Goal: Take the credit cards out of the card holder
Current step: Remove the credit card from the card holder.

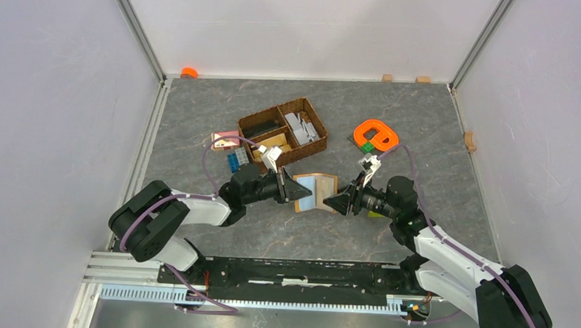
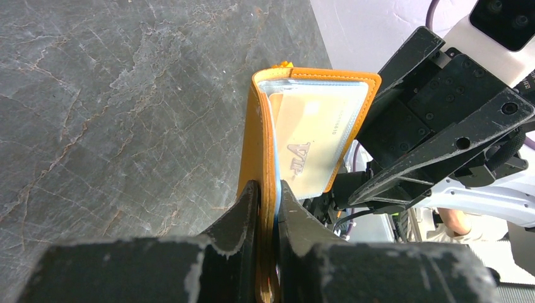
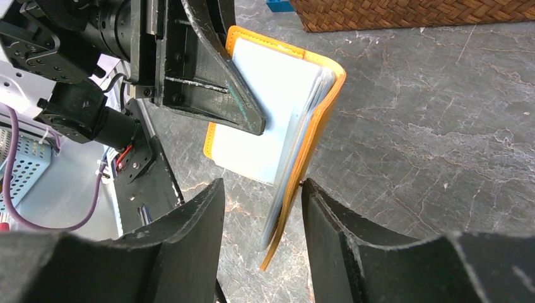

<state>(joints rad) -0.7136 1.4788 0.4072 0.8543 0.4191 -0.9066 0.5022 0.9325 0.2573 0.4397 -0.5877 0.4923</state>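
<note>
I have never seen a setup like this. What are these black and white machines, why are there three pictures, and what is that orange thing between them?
These are two robot arms fixed at the near edge of a grey stone-patterned table. One picture looks down from above; the other two come from cameras on each arm's wrist.

The orange thing is a flat mustard-orange bifold card holder, open, with a pale card showing inside. The left gripper is pinched shut on one cover. The right gripper has its jaws apart around the opposite edge, without pressing on it.

Also on the table: a brown wicker basket with compartments and an orange plastic ring.
</note>
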